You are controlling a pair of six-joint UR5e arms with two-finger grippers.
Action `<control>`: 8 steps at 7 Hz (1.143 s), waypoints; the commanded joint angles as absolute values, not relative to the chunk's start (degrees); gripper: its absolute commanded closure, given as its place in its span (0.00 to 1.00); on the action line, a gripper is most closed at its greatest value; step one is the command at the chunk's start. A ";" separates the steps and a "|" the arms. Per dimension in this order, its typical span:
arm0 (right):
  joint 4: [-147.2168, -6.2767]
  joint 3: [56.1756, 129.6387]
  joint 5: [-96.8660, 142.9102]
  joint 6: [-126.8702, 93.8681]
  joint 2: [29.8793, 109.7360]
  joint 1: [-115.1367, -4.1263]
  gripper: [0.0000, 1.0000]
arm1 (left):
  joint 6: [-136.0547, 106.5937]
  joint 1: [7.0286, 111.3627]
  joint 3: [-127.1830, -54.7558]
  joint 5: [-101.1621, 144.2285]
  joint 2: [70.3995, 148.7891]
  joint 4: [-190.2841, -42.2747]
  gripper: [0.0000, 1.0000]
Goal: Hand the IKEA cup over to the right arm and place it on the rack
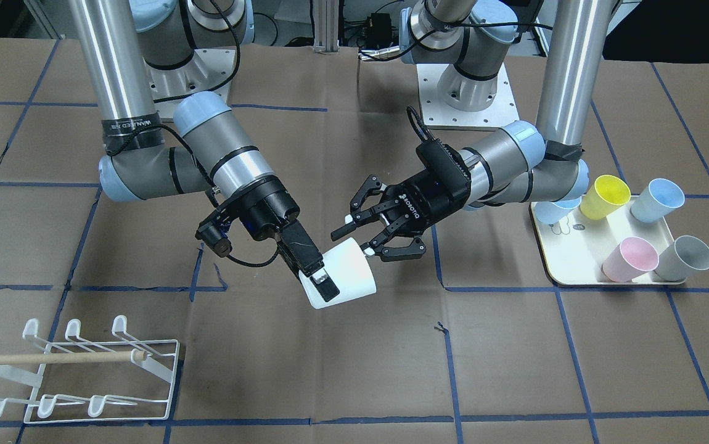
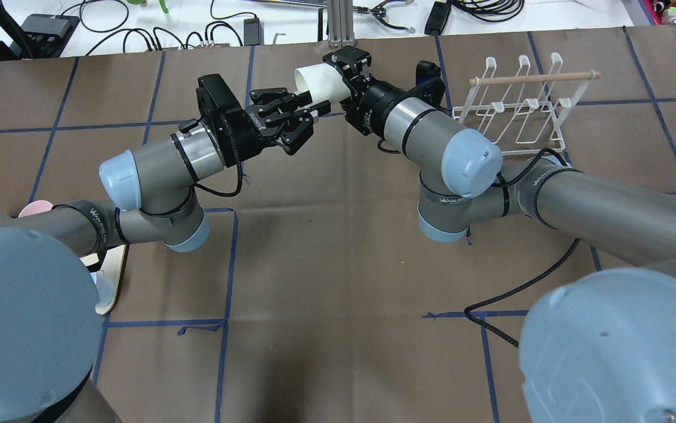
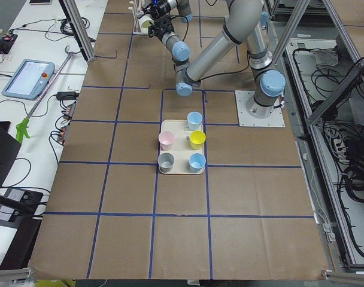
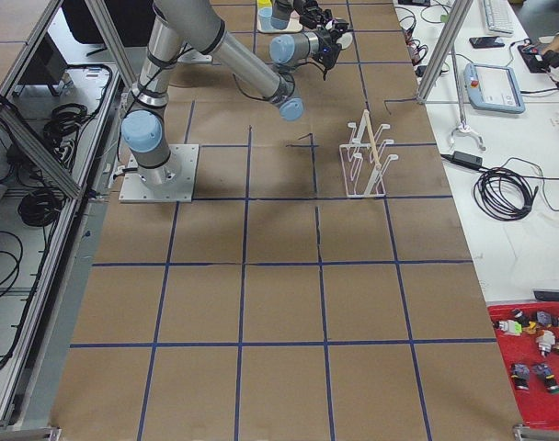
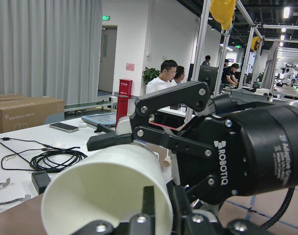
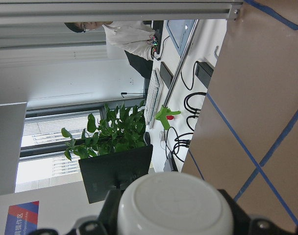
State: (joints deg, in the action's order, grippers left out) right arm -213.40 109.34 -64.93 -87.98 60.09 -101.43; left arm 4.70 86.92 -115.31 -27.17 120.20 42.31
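A: One rack (image 1: 83,370), 7 o'clock in the front view. Grippers?
B: The right gripper (image 1: 320,283) is clamped on the base of the white IKEA cup (image 1: 348,271), dead centre. The left gripper (image 1: 351,242) is at the cup's 2 o'clock, jaws spread by the rim.

A white cup (image 5: 105,196) sits just ahead of the left tool (image 1: 353,243), its lower wall cut off by the wrist view's bottom edge. On the right tool (image 1: 323,290), the far finger hides behind the cup.

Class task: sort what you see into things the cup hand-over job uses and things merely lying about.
In use: white cup, right tool gripping it, left tool open beside it, rack.
Lying about: tray, yellow cup, pink cup, grey cup, blue cup.
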 commanded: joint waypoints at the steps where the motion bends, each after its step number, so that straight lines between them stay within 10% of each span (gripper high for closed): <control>1: -213.40 109.34 -64.95 -87.98 60.12 -101.43 0.55 | 4.22 86.92 -115.05 -29.07 120.15 42.45 0.18; 2: -213.40 109.34 -64.95 -87.98 60.12 -101.34 0.56 | 4.22 86.92 -115.05 -29.18 120.15 42.45 0.05; 8: -213.31 106.26 -58.15 -76.37 60.91 -89.60 0.66 | 2.48 75.94 -114.88 -27.31 118.57 38.70 0.04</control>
